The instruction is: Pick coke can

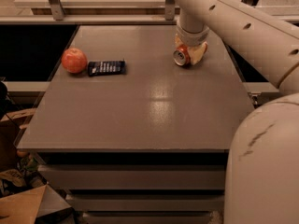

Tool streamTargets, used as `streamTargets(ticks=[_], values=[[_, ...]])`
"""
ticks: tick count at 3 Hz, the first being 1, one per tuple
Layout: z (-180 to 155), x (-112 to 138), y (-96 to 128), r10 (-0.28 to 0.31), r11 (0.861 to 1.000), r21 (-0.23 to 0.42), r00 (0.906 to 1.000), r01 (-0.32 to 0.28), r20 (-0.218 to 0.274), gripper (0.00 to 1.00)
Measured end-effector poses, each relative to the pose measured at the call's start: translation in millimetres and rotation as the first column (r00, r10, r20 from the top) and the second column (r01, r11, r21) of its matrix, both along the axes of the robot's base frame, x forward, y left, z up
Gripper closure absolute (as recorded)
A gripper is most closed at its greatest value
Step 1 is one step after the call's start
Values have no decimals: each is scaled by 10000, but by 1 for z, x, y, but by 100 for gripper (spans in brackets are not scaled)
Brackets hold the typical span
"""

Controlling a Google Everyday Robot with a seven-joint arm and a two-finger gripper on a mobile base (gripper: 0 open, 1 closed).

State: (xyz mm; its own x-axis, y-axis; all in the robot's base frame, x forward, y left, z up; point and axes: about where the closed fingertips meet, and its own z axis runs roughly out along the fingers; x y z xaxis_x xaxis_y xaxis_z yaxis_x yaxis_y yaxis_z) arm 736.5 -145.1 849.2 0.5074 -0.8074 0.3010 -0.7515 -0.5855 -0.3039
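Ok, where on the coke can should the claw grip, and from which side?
Across its curved body, from above. The coke can lies on its side on the table, silver end facing the camera, leaving the flanks free. The claw is right at it, reaching down.
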Motion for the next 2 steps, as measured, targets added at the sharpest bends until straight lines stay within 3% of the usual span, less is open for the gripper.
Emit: streamTargets(ticks=[1,2], values=[[6,1,-1,38,10000,26,9999,-38,145,88],[19,3,-3,34,9999,108,9989,-39,473,100]])
